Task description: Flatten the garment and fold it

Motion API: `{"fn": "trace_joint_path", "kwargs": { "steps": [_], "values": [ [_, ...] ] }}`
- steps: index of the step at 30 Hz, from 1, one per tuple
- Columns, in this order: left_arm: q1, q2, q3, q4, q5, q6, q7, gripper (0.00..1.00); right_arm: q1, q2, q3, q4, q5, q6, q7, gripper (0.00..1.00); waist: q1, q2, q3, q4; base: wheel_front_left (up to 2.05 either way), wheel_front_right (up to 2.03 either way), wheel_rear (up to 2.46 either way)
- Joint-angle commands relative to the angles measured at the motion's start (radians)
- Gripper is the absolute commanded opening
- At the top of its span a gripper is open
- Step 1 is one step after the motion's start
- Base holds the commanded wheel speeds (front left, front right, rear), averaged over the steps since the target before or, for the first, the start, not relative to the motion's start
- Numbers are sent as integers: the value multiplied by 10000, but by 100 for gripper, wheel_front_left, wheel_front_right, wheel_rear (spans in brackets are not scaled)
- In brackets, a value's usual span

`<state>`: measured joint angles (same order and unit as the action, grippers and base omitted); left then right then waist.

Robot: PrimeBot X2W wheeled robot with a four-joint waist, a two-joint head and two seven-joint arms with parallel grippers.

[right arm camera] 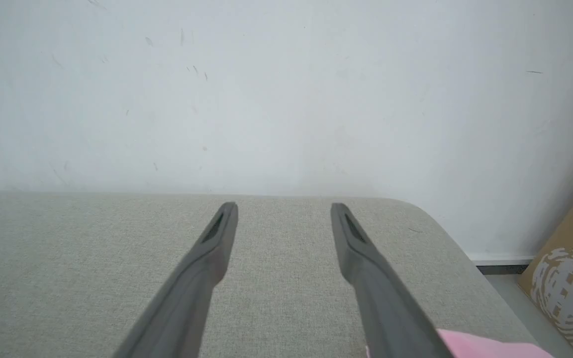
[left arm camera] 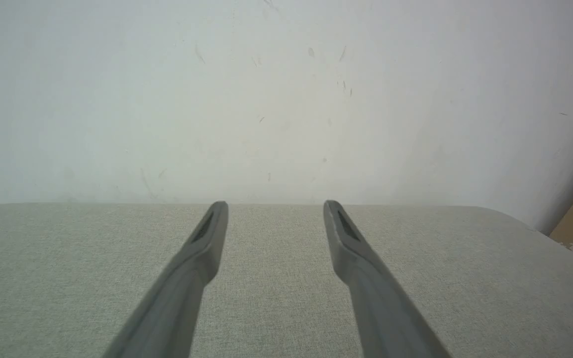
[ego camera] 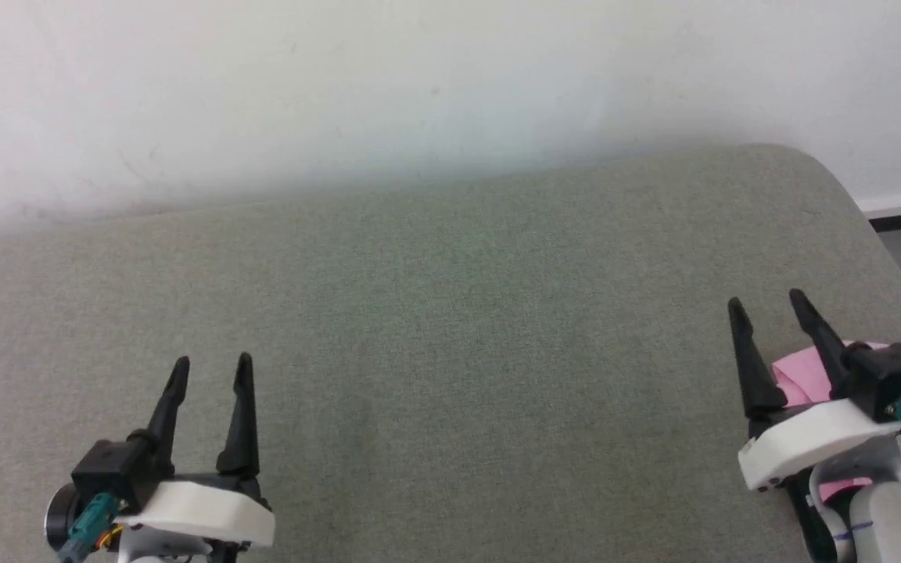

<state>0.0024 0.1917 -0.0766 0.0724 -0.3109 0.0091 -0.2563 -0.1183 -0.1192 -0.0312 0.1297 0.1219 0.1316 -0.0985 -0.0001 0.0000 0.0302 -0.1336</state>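
Both pincers hover well above the table, fingers spread and holding nothing. My left pincer (ego camera: 213,360) sits at the lower left of the head view, its two dark fingers pointing away from me toward the wall (ego camera: 419,94), with a moderate gap between the tips. In its own wrist view the left pincer (left arm camera: 276,205) shows only bare grey-green cloth between the fingers. My right pincer (ego camera: 765,299) is at the lower right, tilted a little to the left, equally parted; from its wrist the right pincer (right arm camera: 284,206) reaches toward the table's rounded far corner.

The garment (ego camera: 795,374) is light pink and lies bunched on the table (ego camera: 450,352) near the right edge, directly under and behind my right wrist, so most of it is hidden by the arm. A folded edge shows beside the finger base. In the right wrist view a small corner of the garment (right arm camera: 485,345) peeks out at the bottom, just beside the right finger.

Brown cardboard (right arm camera: 565,278) with a white printed pattern stands on the floor beyond the table's corner, against the wall.
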Motion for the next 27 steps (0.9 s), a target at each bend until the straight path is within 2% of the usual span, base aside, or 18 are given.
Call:
{"fn": "trace_joint_path", "kwargs": {
  "steps": [1,11,24,25,27],
  "values": [
    [205,49,129,19,-107,-95,-53,100,264,87,50,-237,-53,-9,-56,100,1,0,-193,144,0,0,0],
    [844,22,741,473,-336,-565,-54,100,1691,546,560,-1535,-117,-9,168,100,1,0,-386,124,0,0,0],
    [736,-321,1134,864,206,-905,-54,100,1910,668,883,-1592,46,-9,243,100,1,0,-412,170,0,0,0],
    [783,-313,1099,832,165,-853,-7,0,1844,625,876,-1593,4,-2,247,0,1,0,-412,170,0,0,0],
    [784,-310,1093,829,179,-872,10,0,1841,621,885,-1593,18,-2,250,0,1,0,-411,175,0,0,0]
  ]
}}
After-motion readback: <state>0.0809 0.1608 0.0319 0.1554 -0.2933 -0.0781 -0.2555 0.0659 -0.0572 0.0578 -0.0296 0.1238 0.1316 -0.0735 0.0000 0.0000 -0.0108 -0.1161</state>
